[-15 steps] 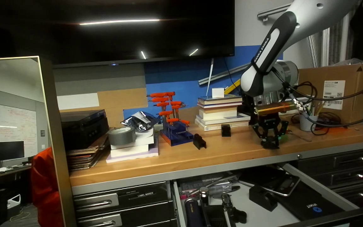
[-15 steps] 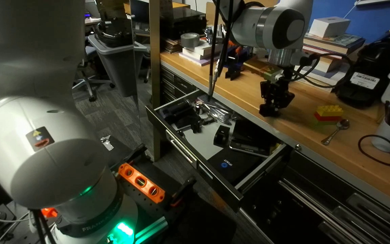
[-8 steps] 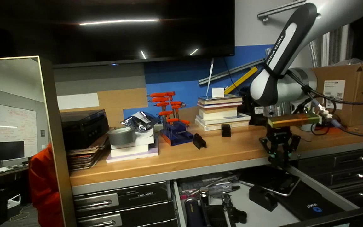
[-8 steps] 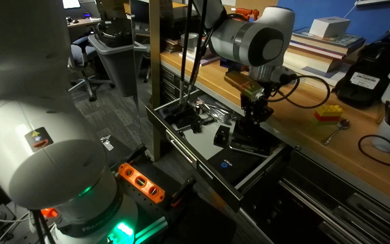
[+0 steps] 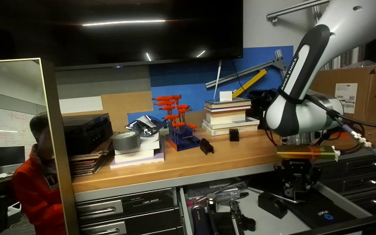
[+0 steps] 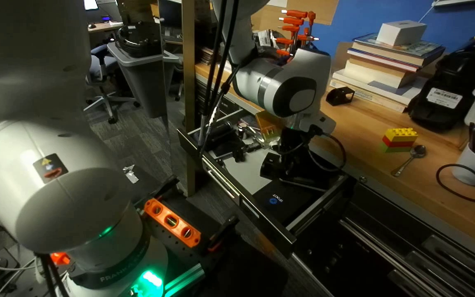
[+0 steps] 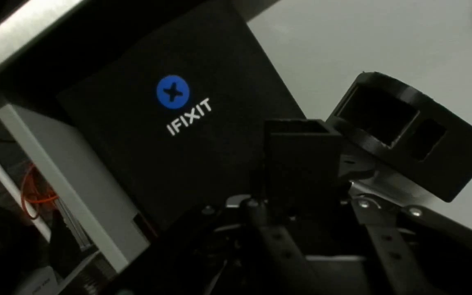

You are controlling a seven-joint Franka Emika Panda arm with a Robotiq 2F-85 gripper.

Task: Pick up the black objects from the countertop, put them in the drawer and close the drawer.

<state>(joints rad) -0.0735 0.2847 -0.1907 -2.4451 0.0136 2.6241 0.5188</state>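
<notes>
One black block (image 7: 303, 164) clamped in the claw (image 5: 297, 191) above the pulled-out drawer (image 6: 270, 225).

Obstructions: in the wrist view, an iFixit-marked case (image 7: 203, 131) lies at 10 o'clock of the held block and a slotted black piece (image 7: 441, 157) just beside it towards 3 o'clock; contact cannot be determined. A silver-edged device (image 6: 303, 185) lies partly hidden below the claw, with tools (image 5: 234, 209) in the drawer towards 8 o'clock. In an exterior view, the bench (image 5: 250, 148) carries a small black piece (image 5: 206, 147) at 10 o'clock of the claw, near a blue rack (image 5: 184, 138), and another black piece (image 5: 234, 135) between 10 and 11, before stacked books (image 5: 225, 117). In an exterior view, toy bricks (image 6: 401, 139), a spoon (image 6: 418, 152) and a pen cup (image 6: 474, 165) occupy the bench towards 3 o'clock.
</notes>
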